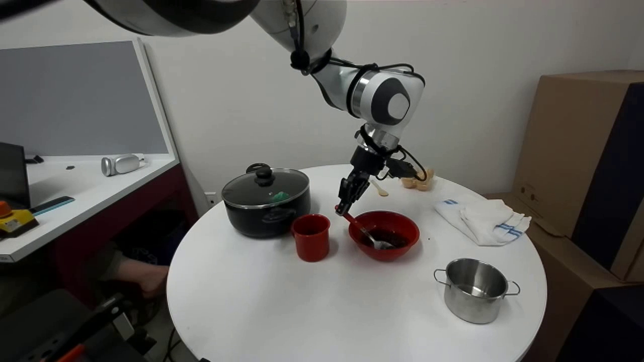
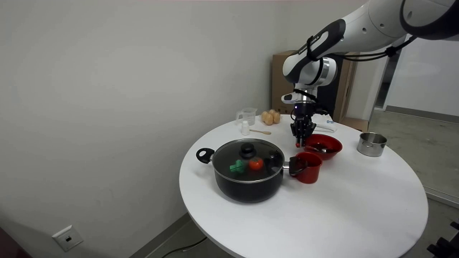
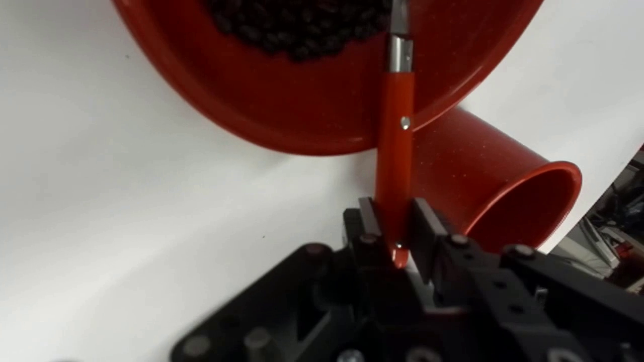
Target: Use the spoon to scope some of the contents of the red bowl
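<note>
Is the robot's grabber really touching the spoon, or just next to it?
Touching. The wrist view shows the gripper closed on the spoon, one finger against each side of its red handle, no gap showing.

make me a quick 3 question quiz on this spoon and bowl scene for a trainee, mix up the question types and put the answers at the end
1. Multiple choice: the spoon held by the gripper has which handle colour?
a) white
b) green
c) red

2. True or false: the black pot has its lid on.

3. Fill in the blank: the dark contents lie inside the red ____.

Key: 1. c; 2. true; 3. bowl
</note>
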`<action>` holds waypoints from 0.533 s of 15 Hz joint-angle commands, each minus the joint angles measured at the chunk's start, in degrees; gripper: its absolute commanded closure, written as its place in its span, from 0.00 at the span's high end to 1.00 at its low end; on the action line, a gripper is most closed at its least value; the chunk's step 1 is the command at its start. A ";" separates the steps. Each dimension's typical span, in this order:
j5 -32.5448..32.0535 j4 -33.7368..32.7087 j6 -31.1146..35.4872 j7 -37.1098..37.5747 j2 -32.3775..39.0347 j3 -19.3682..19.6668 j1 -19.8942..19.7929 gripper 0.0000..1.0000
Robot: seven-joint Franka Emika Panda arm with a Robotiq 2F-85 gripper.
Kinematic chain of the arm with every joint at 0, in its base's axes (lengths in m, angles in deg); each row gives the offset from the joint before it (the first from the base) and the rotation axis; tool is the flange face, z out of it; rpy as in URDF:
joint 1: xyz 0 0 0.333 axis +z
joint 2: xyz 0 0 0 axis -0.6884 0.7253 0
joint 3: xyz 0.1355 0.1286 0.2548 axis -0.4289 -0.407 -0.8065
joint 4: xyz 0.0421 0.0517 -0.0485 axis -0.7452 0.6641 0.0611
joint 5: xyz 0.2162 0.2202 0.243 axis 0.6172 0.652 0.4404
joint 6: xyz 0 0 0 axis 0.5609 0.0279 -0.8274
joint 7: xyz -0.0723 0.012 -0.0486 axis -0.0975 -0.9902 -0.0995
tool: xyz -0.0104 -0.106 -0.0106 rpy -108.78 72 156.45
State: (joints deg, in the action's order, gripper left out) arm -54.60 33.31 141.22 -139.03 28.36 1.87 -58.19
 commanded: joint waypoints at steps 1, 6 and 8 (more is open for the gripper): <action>-2.05 -2.94 -2.81 4.48 1.05 0.81 1.84 0.05; -3.66 -2.19 -2.11 8.55 -0.39 0.78 3.37 0.05; -4.31 -2.19 -1.93 9.74 -0.91 0.83 3.81 0.05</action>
State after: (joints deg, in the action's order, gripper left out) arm -57.15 32.29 140.75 -131.89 28.15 1.98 -55.47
